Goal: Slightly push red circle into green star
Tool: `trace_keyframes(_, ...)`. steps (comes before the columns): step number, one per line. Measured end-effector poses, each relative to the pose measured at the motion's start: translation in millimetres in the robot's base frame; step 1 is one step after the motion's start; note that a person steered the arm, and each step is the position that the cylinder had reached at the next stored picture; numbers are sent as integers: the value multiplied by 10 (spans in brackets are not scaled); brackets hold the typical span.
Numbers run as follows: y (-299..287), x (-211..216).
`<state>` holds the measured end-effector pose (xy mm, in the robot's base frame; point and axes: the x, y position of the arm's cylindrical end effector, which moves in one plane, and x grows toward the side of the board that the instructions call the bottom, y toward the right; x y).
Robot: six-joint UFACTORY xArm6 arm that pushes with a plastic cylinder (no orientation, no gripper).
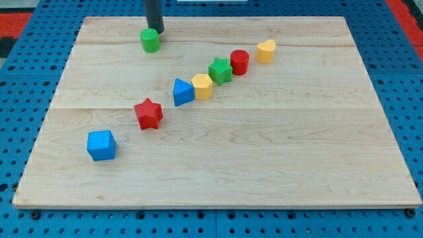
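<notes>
The red circle stands right of the board's middle, toward the view's top, touching or almost touching the green star at its lower left. My tip is far to the left of them near the view's top edge, right behind the green circle and touching or nearly touching it. The rod rises out of the top of the view.
A yellow heart lies upper right of the red circle. A yellow hexagon and a blue triangle continue the diagonal row down to the left, then a red star and a blue cube. The wooden board lies on a blue pegboard.
</notes>
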<state>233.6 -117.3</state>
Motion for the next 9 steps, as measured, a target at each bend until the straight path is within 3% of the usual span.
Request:
trace_keyframes(2, 815, 221)
trace_keyframes(6, 1829, 705)
trace_keyframes(9, 2220, 818)
